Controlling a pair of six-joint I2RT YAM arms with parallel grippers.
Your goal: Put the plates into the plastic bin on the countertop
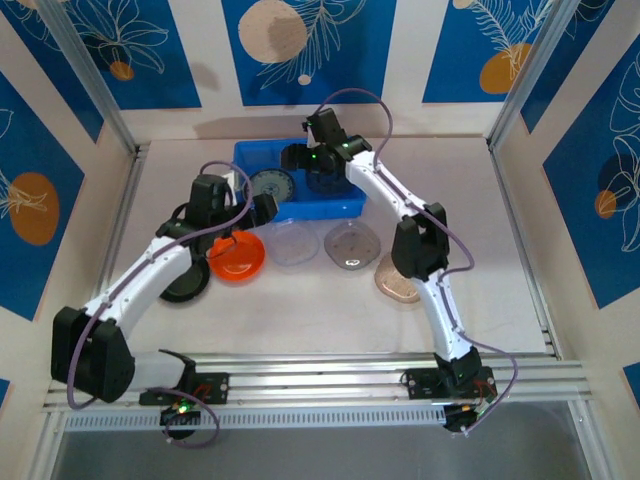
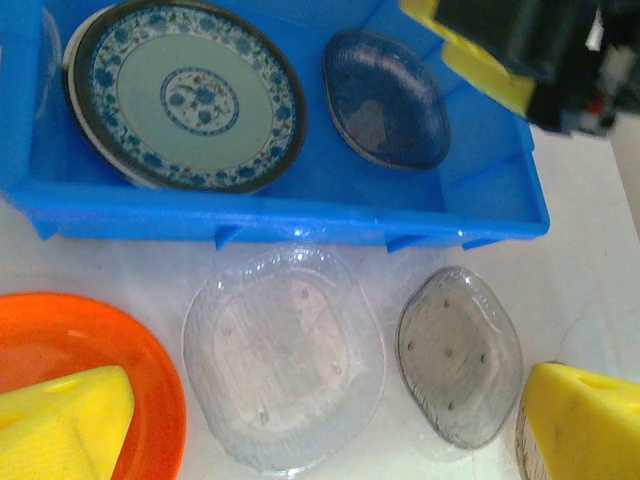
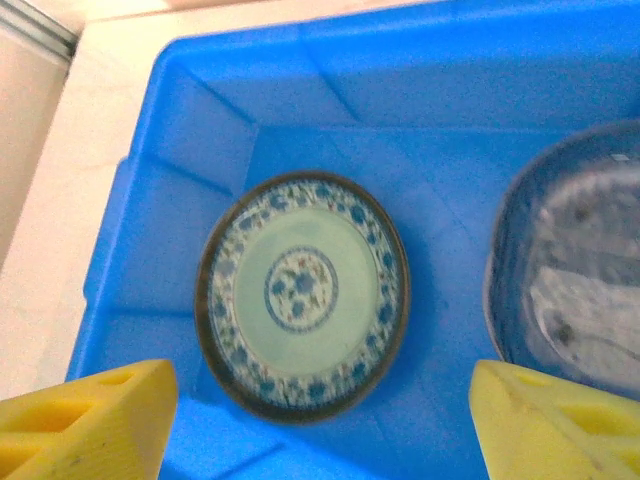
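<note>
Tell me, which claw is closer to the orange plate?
Left. The left claw hangs just beside the orange plate, open above the clear plates. The right claw is farther back, open above the bin.

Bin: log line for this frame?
in bin: patterned plate, smoky plate | counter: orange plate, clear plate, grey plate | right fingers: open over bin | left fingers: open
</note>
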